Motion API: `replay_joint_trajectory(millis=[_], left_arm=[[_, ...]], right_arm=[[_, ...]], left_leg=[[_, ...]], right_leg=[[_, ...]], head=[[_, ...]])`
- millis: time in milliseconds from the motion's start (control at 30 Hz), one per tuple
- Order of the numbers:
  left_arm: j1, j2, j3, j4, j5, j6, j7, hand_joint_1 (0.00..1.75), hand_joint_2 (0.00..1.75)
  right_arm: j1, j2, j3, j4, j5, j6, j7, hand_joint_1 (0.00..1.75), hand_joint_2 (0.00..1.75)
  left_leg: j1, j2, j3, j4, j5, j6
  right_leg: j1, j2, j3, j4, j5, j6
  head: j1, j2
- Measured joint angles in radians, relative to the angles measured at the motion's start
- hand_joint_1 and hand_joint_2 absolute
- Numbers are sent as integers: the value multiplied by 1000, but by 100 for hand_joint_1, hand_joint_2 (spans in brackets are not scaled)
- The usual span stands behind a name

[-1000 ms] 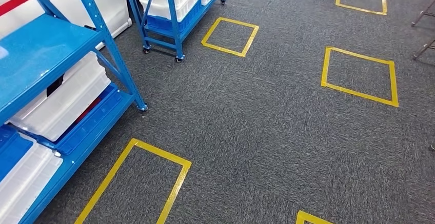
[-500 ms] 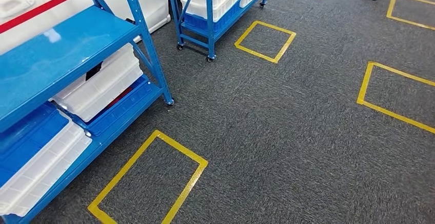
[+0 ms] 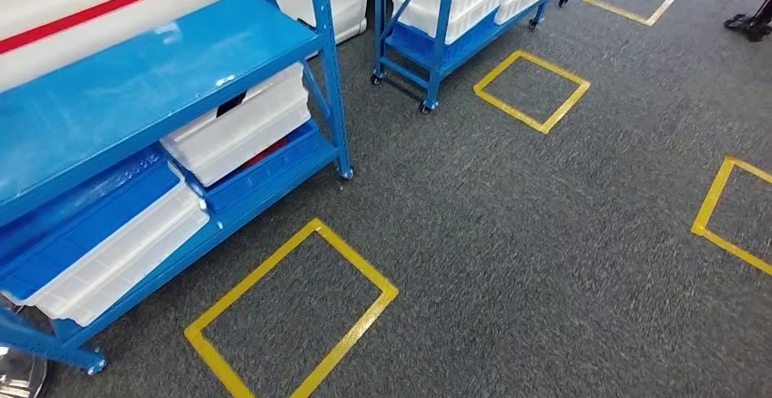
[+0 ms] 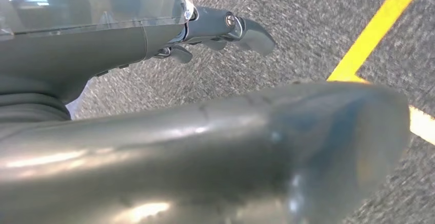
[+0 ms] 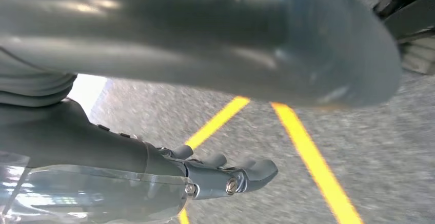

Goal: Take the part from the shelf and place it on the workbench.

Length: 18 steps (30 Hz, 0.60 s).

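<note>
- The shelf (image 3: 137, 97), a blue rack, stands to the robot's left in the head view, with white bins (image 3: 238, 127) and a blue bin (image 3: 82, 211) on its lower level above the grey carpet (image 3: 510, 252).
- I cannot tell which bin holds the part; no loose part shows on the top deck or through the bin walls, and no tabletop is in sight.
- The left hand (image 4: 225, 29) hangs over the carpet beside a yellow tape line (image 4: 377, 26); its fingers lie apart and hold nothing.
- The right hand (image 5: 231, 178) hangs likewise over carpet and yellow tape, fingers loosely spread, empty.
- Judged stage: the approach to the shelf, with the pick not yet begun.
- Risk: stopping off the yellow floor square (image 3: 291, 311) in front of the shelf would leave the bins at an awkward reach.
- Risk: the bins sit low under the top deck, so an arm going in could knock the deck edge or the blue upright (image 3: 330, 70).
- Risk: the bins are stacked closely and tilted, so pulling one could drag or tip its neighbour.
- A second rack on wheels (image 3: 446, 25) stands further off; heading for it by mistake would waste the walk.
</note>
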Motion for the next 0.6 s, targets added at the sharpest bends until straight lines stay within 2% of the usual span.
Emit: replay_joint_trajectory(millis=[33, 67, 100, 133, 167, 200, 267, 300, 333, 367, 400, 433, 467, 533, 567, 600], left_arm=[[-1, 0, 0, 0, 3, -3, -1, 0, 0], [-2, -1, 1, 0, 5, -7, -2, 0, 0], [-2, -1, 3, 0, 7, -12, -3, 0, 0], [-2, -1, 5, 0, 8, -15, -4, 0, 0], [-2, -1, 7, 0, 8, -18, -4, 0, 0], [-1, -2, 9, 0, 8, -19, -5, 0, 0], [-2, -2, 13, 0, 8, -19, -6, 0, 0], [-3, -3, 15, 0, 8, -20, -7, 0, 0], [-4, -3, 15, 0, 8, -20, -8, 0, 0], [-4, -3, 16, 0, 9, -20, -8, 0, 0], [-2, -3, 16, 0, 9, -20, -8, 0, 0], [-1, -3, 16, 0, 9, -20, -7, 0, 0], [0, -3, 16, 0, 9, -20, -6, 0, 0], [-2, -4, 16, 0, 8, -21, -4, 0, 0], [-4, -5, 16, 0, 8, -21, -3, 0, 0], [-5, -5, 16, 0, 8, -21, -3, 0, 0]], right_arm=[[1, -1, 0, 0, -2, 0, -3, 0, 0], [1, -1, 0, 0, -5, 0, -6, 0, 0], [2, -1, 0, 0, -7, 0, -8, 0, 0], [3, -1, 0, 0, -9, 0, -10, 0, 0], [4, -1, 0, 0, -10, 0, -11, 0, 0], [5, -2, 0, 0, -11, 0, -11, 0, 0], [9, -3, 0, 1, -13, 0, -12, 0, 0], [11, -3, 0, 1, -13, 0, -12, 0, 0], [10, -3, 0, 1, -14, 0, -13, 0, 0], [9, -3, 0, 2, -14, 0, -13, 0, 0], [6, -2, 0, 2, -14, 1, -13, 0, 0], [4, -2, 0, 2, -14, 3, -13, 0, 0], [4, -1, 0, 2, -14, 4, -13, 0, 0], [8, -1, -1, 2, -14, 6, -13, 0, 0], [11, -1, -1, 2, -15, 6, -13, 0, 0], [13, -1, -1, 2, -15, 6, -13, 0, 0]], left_leg=[[0, -9, -1, -1, 2, 3], [0, -20, -3, -1, 3, 5], [-1, -33, -3, 0, 4, 6], [-1, -47, -3, 0, 4, 6], [0, -61, -1, 0, 3, 5], [1, -75, 1, 1, 3, 3], [0, -101, 0, 9, -3, -7], [-1, -113, -4, 14, -6, -14], [-2, -124, -8, 17, -9, -22], [-3, -135, -12, 19, -12, -30], [-1, -141, -14, 18, -12, -36], [0, -129, -16, 24, -15, -41], [1, -103, -25, 45, -28, -44], [2, -39, -67, 138, -85, -50], [2, -23, -100, 209, -121, -54], [3, -19, -118, 247, -140, -56]], right_leg=[[-1, 29, -32, 67, -34, 1], [-1, 46, -70, 140, -65, 1], [-1, 53, -103, 198, -81, 1], [-1, 55, -122, 225, -78, 2], [-3, 57, -123, 213, -54, 2], [-5, 61, -107, 167, -16, 1], [-11, 104, -56, 30, 58, 1], [-14, 123, -38, -19, 77, -1], [-13, 137, -28, -48, 84, -4], [-12, 135, -27, -55, 84, -9], [-12, 122, -26, -54, 84, -16], [-12, 110, -25, -56, 84, -25], [-12, 98, -24, -58, 85, -33], [-8, 71, -23, -60, 84, -44], [-5, 55, -24, -60, 82, -48], [-3, 47, -24, -60, 82, -50]], head=[[0, 0], [0, 0], [0, 0], [0, 0], [0, 0], [0, 0], [0, 0], [-1, 0], [-2, 0], [-3, 0], [-3, 0], [-3, 0], [-3, 0], [-3, 0], [-4, 0], [-4, 0]])
